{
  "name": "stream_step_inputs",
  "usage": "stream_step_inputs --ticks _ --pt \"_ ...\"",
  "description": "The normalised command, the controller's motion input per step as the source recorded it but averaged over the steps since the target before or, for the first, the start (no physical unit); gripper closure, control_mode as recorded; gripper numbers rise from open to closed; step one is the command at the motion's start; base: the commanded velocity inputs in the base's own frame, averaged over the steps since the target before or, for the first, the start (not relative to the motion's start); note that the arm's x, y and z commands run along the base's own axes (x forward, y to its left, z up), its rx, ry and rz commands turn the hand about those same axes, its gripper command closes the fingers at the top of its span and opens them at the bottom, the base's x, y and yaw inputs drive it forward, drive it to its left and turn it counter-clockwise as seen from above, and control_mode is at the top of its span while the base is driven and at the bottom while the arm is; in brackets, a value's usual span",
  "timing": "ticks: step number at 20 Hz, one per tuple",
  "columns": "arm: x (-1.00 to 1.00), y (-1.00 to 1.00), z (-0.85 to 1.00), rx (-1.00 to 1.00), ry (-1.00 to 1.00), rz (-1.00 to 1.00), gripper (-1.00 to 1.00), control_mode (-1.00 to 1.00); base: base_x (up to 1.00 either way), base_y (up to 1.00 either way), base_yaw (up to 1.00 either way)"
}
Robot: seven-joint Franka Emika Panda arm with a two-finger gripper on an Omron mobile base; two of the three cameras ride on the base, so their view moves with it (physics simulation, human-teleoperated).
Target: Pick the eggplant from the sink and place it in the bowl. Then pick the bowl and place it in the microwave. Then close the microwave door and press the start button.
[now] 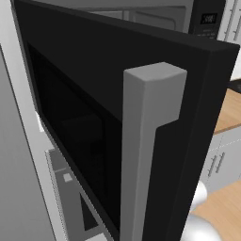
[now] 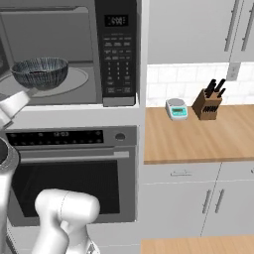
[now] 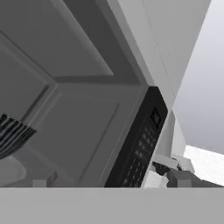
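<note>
Right base view: the microwave [image 2: 69, 49] fills the upper left of the frame, cavity exposed. The bowl [image 2: 39, 72] sits on the round glass turntable [image 2: 74, 82] at the left of the cavity, upright, streaked dark outside. Whether the eggplant lies in it cannot be made out; the inside looks dark. Keypad panel [image 2: 116, 52] stands to the right of the cavity, display at its top. Below it, the oven [image 2: 69, 173] with a wide horizontal handle. To the right, a wooden counter [image 2: 198, 136] carries a small kitchen scale [image 2: 176, 109] and a knife block [image 2: 208, 101], near each other by the tiled wall. White arm segments rise at lower left.

Left base view: the microwave door [image 1: 94, 117] swung out wide, taking most of the frame, dark window on the left, its tall grey bar handle [image 1: 146, 141] running from centre to the bottom edge. A piece of keypad shows at the top right.

Hand view: looks up into the cavity from a tilt. A slice of the bowl's striped wall [image 3: 13, 135] sits at the left edge; the keypad panel [image 3: 142, 148] runs diagonally at lower centre. Gripper fingertips are visible at the bottom of this frame, left and right; the jaws stand fully spread, nothing held.
</note>
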Motion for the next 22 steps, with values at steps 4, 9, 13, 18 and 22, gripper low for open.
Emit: stream_step_inputs --ticks 4,9,13,18,22 --pt "-0.36 0.0 -0.13 -0.28 -0.18 0.0 -1.0 -1.0 0.0 0.0 0.0" --pt "-0.39 0.02 -0.09 -0.24 -0.18 -0.02 -1.0 -1.0 0.0 0.0 0.0" --pt "-0.27 0.19 -0.03 -0.19 -0.16 -0.04 -1.0 -1.0 0.0 0.0 0.0" --pt "-0.17 0.18 -0.13 -0.18 -0.17 0.0 -1.0 -1.0 0.0 0.0 0.0" --pt "-0.36 0.32 -0.22 -0.11 -0.13 0.0 -1.0 -1.0 0.0 0.0 0.0"
